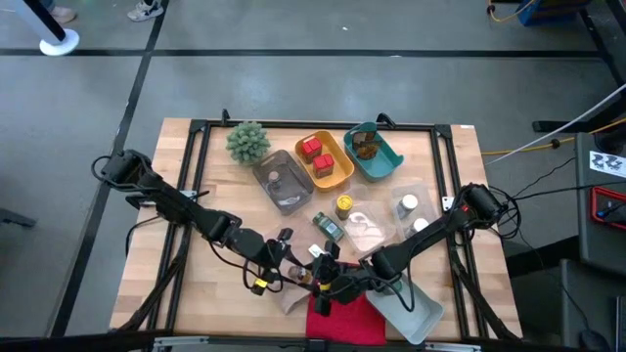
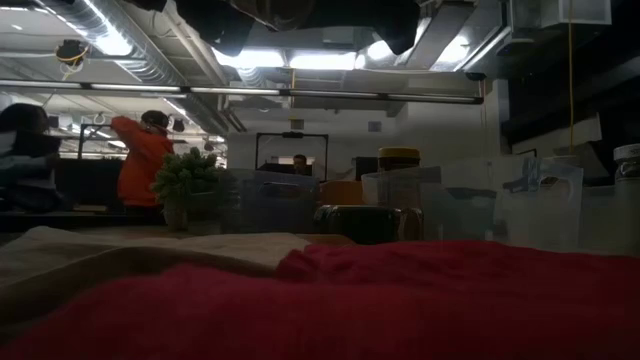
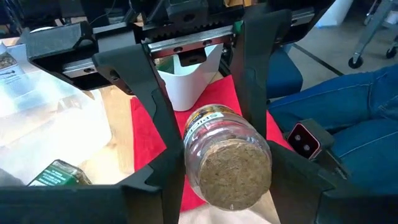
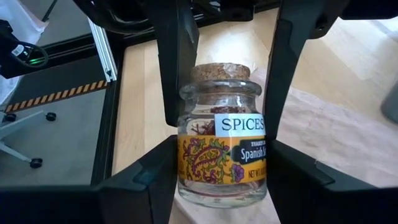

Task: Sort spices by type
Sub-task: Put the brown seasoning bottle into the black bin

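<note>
A small glass spice jar (image 4: 221, 143) with a cork stopper and an orange label lies level in the air between my two grippers, above a beige cloth (image 1: 342, 318) near the table's near edge. Its cork (image 3: 233, 168) points at my left gripper (image 3: 227, 183) and its bottom at my right gripper (image 4: 222, 177). Only my right gripper is shut on it, the two grippers meeting nose to nose (image 1: 318, 279). The low view shows only dark gripper bodies at its top, not the jar. My left gripper, not yet closed, has the jar's cork end (image 3: 191, 165) between its two fingers, one on each side. It comes level from the table's left, with the fingers lying along the jar. The jar is lifted clear. My right gripper pinches the jar's lower body (image 4: 186, 171), by the label, between its two fingers. It comes level from the table's right, with the fingers lying along the jar.
Farther back stand a spiky green plant (image 1: 247, 142), a clear tray (image 1: 284, 186) with one jar, an orange tray (image 1: 337, 171) with two red tins and a teal tray (image 1: 386, 161) with brown jars. Yellow-capped (image 1: 344, 205) and white-capped jars (image 1: 408, 205) stand mid-table; a green-labelled jar lies on its side. A grey tray (image 1: 406, 308) lies near the right.
</note>
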{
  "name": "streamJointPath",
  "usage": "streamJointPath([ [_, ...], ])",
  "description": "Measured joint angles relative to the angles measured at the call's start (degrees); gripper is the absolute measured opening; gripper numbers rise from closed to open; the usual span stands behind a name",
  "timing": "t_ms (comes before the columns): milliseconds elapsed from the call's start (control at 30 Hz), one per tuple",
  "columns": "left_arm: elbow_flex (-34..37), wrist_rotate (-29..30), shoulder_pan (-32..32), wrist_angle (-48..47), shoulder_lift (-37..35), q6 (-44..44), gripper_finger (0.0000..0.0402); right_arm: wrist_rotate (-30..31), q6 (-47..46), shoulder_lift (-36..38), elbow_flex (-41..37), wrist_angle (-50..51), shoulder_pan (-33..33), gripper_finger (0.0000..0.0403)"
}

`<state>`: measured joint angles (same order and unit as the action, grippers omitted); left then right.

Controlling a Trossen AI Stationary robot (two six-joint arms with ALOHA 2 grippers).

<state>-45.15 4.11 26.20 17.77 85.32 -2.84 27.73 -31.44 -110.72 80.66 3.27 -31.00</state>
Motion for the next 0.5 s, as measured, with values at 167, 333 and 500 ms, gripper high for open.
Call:
streamJointPath([
  [167, 0.0, -0.55, 0.0, 0.71, 0.0, -0.13, 0.0172, -0.45, 0.02, 0.0, 0.0, -0.34, -0.05, 0.0216],
  [333, 0.0, -0.89, 0.03, 0.69, 0.02, -0.12, 0.0161, -4.05, 0.27, 0.0, 0.02, -0.46, 0.34, 0.0232],
  [500, 0.02, -0.47, 0.0, 0.71, 0.02, -0.12, 0.0161, -6.88, 0.11, 0.0, 0.02, -0.44, 0.79, 0.0254],
])
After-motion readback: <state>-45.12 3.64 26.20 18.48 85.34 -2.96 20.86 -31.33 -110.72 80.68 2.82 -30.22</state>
